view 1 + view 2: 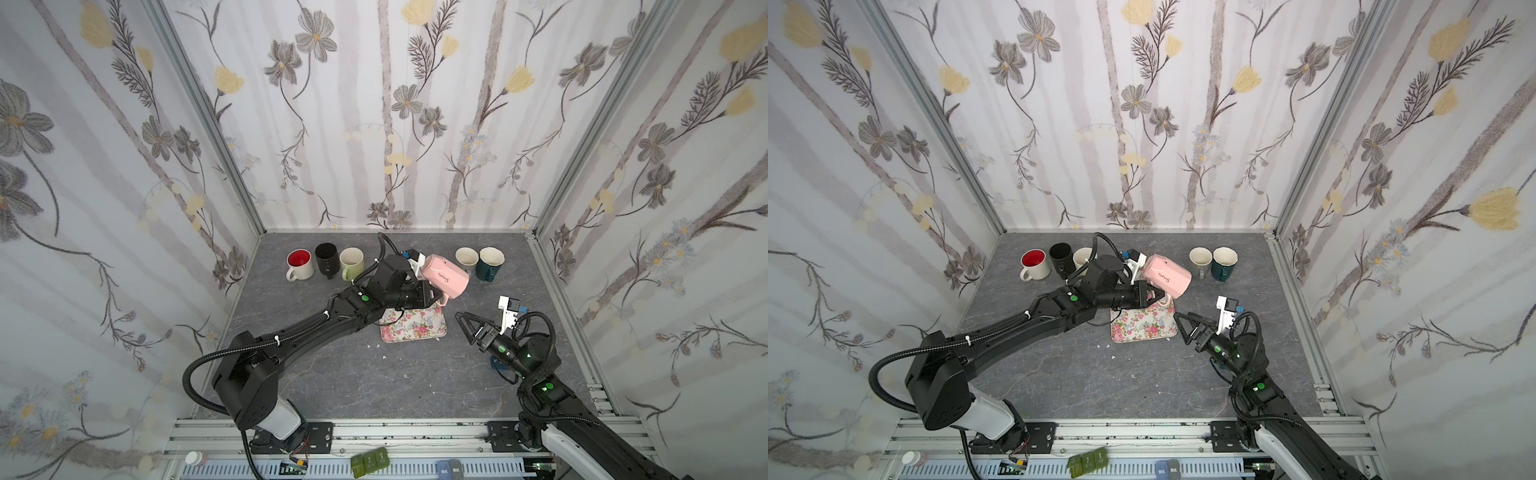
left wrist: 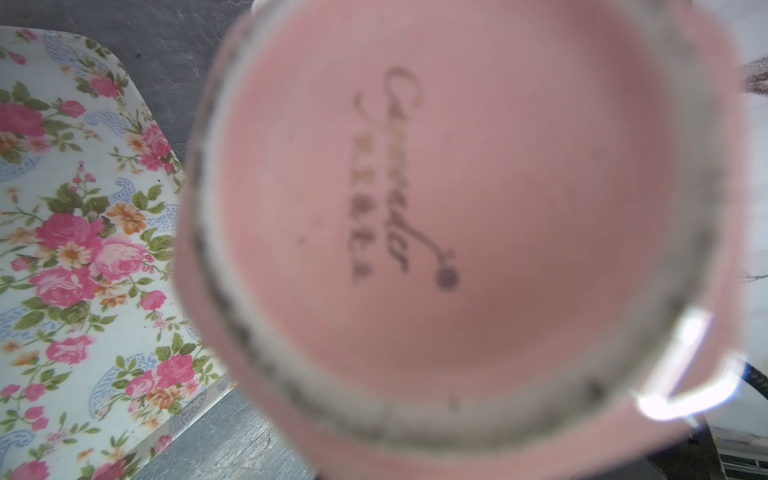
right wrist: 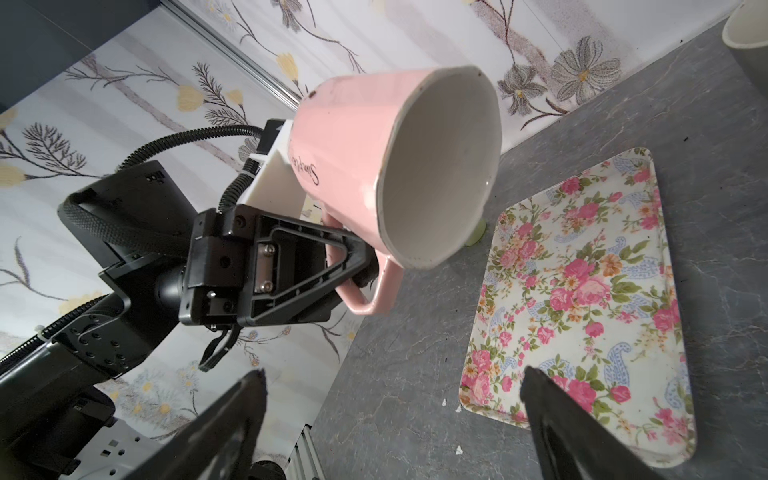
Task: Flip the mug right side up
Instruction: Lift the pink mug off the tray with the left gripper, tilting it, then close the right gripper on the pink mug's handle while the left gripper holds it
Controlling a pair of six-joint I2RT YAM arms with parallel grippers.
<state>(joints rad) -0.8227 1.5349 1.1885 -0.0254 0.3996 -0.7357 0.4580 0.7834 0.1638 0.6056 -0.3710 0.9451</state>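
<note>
The pink mug (image 1: 444, 276) (image 1: 1167, 277) hangs in the air above the far edge of the floral tray (image 1: 415, 328), lying almost on its side. Its mouth faces right and slightly down, and its handle points down. My left gripper (image 1: 436, 296) (image 3: 353, 266) is shut on that handle. In the left wrist view the mug's blurred base (image 2: 436, 208) shows and the fingers are hidden. My right gripper (image 1: 463, 326) (image 3: 395, 372) stands open and empty to the right of the tray, below the mug's mouth (image 3: 440, 166).
Along the back wall stand a white mug with a red inside (image 1: 300, 264), a black mug (image 1: 326, 257) and a pale green mug (image 1: 352, 262) on the left. A grey mug (image 1: 466, 258) and a dark teal mug (image 1: 491, 262) stand on the right. All are upright.
</note>
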